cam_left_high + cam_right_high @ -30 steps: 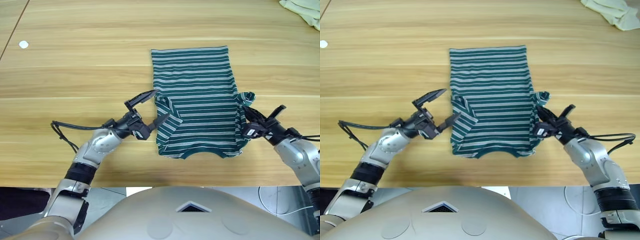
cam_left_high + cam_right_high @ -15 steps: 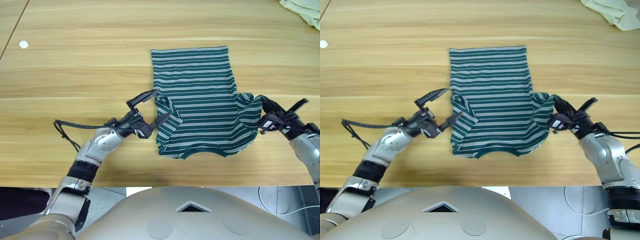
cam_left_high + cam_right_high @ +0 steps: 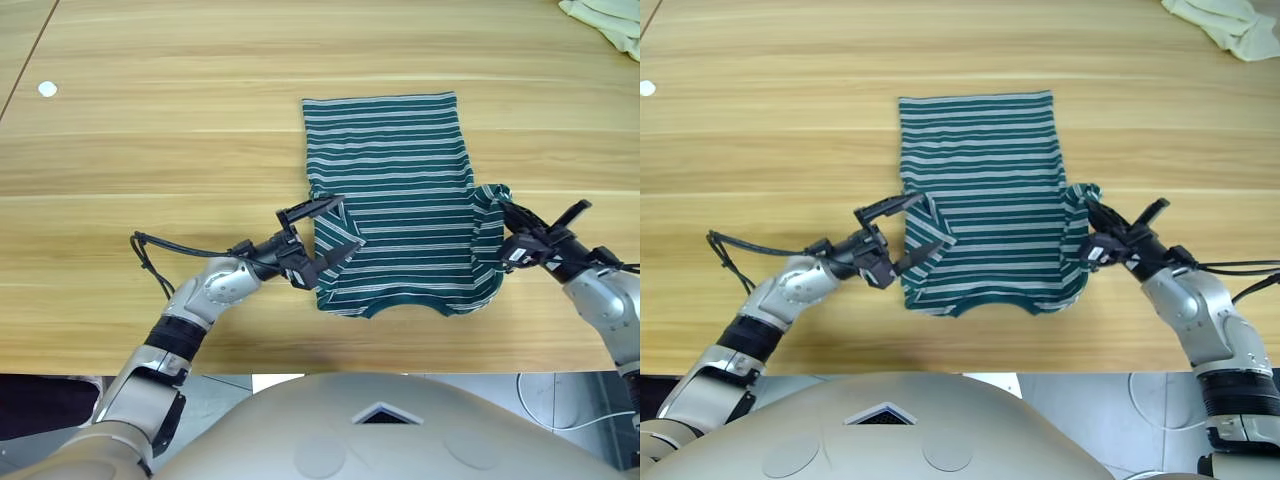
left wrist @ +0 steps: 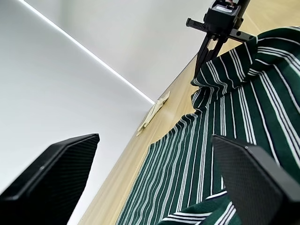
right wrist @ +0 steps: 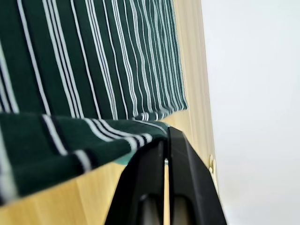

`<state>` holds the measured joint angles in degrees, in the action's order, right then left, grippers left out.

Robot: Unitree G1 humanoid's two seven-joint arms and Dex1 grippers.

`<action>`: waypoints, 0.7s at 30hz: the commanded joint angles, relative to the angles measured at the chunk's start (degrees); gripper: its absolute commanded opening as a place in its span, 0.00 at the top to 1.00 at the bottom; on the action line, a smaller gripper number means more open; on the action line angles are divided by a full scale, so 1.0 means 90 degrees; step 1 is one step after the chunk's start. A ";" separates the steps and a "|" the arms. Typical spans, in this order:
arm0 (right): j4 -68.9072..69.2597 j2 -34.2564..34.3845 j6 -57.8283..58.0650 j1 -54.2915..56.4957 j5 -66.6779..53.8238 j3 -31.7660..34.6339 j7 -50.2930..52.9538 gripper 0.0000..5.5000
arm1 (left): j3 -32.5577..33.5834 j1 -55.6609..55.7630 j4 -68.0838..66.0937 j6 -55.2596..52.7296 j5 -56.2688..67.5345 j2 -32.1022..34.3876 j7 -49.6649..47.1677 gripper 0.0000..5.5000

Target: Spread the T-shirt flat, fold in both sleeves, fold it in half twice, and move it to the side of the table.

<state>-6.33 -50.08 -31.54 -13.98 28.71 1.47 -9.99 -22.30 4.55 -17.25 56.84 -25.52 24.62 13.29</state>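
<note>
Left eye view, looking down over a wooden table (image 3: 150, 130) on which a green T-shirt (image 3: 400, 190) with thin white stripes lies flat, its neckline (image 3: 400, 305) towards us.

Nearest to us, the two arms reach in from either side of the shirt's shoulders. The left gripper (image 3: 345, 222) stands wide open with nothing in its grasp. Its two fingers straddle the left sleeve (image 3: 335, 235), which lies tucked in over the shirt's chest. We judge it is placed there to take hold of that sleeve or to press it flat.

On the other side, the right gripper (image 3: 508, 232) is clamped tight on the edge of the right sleeve (image 3: 492, 200). In the right wrist view we see its fingers (image 5: 165, 140) pinched together with striped cloth between them, raised a little off the wood. The sleeve is held up, we think, so that it can be carried inward across the body. That fold does not look done yet, so the shirt's right edge is bunched and uneven.

Beyond the grippers, the body of the shirt lies smooth, and its straight hem (image 3: 380, 100) is on the far side.

Farther off, a small white dot (image 3: 47, 89) sits on the far left of the table, and a crumpled cream cloth (image 3: 605, 20) lies at the far right corner, well apart from the shirt.
</note>
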 commanded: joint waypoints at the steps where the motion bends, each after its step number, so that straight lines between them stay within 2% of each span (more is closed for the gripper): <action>1: 0.0140 -0.0002 -0.0026 -0.0197 -0.0078 -0.0197 -0.0329 1.00 | -0.0093 0.0048 -0.0066 0.0036 -0.0070 0.0046 0.0072 0.19; 9: 0.0603 0.0118 -0.0057 -0.0161 -0.0096 -0.0327 -0.0491 1.00 | -0.0077 -0.0017 -0.0089 0.0030 -0.0093 0.0052 0.0003 0.19; 19: 0.0488 0.0287 -0.0182 0.0137 -0.0043 -0.0558 -0.0542 1.00 | -0.0073 0.0054 -0.0245 0.0041 -0.0182 -0.0033 -0.0107 0.19; 21: 0.0365 0.0354 -0.0105 0.0280 -0.0010 -0.0529 -0.0444 0.92 | -0.0065 0.0061 -0.0269 0.0048 -0.0207 -0.0049 -0.0126 0.19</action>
<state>-2.25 -47.60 -32.82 -13.15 28.36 -3.28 -14.22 -22.73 4.49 -19.20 57.17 -26.84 24.17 12.54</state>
